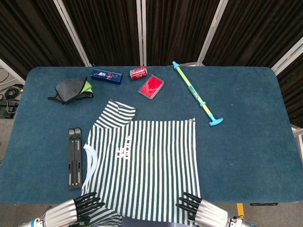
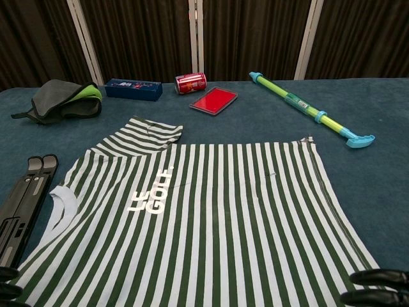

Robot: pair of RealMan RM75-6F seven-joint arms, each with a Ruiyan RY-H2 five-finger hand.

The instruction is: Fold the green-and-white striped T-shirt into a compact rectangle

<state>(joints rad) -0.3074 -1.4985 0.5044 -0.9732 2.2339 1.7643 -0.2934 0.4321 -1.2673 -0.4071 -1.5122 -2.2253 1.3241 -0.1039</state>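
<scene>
The striped T-shirt [image 1: 142, 165] is being gripped at its near edge by the left hand [image 1: 71, 213] and the right hand [image 1: 203, 211], fingers curled on the cloth. It is being kept flat on the table [image 1: 246, 142].

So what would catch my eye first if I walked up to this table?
The green-and-white striped T-shirt, spread flat across the near middle of the blue table. Then the two black-fingered robot hands at its near edge, the left hand and the right hand. At the far side lie a red can and a long green-and-blue toy stick.
</scene>
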